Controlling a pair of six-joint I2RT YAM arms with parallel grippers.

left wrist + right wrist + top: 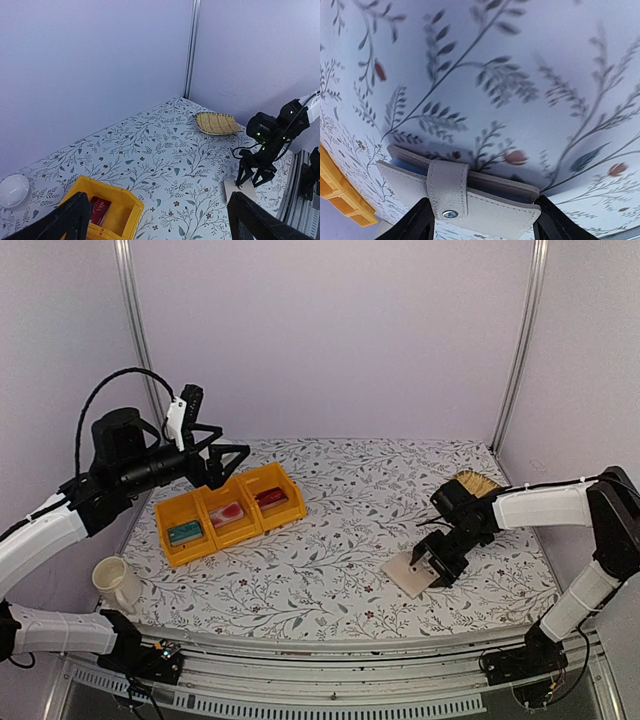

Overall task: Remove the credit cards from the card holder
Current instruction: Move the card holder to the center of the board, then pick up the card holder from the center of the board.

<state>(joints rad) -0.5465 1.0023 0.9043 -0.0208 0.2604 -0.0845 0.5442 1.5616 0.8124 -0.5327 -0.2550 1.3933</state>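
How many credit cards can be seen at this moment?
3, one in each compartment of the yellow bins: teal green card in the left, pink card in the middle, red card in the right. More may be hidden inside the snapped-shut card holder.

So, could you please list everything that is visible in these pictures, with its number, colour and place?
yellow bins: three, yellow, joined in a row, left part of the table
credit cards: three; teal, pink and red; one in each bin
card holder: one, whitish, closed with its snap strap, near right part of the table
straw basket: one, straw-coloured, far right side
mug: one, cream, near left corner
table: one, white with a floral print
left gripper: one, black, open, raised above the bins
right gripper: one, black, down at the card holder, a finger on each side
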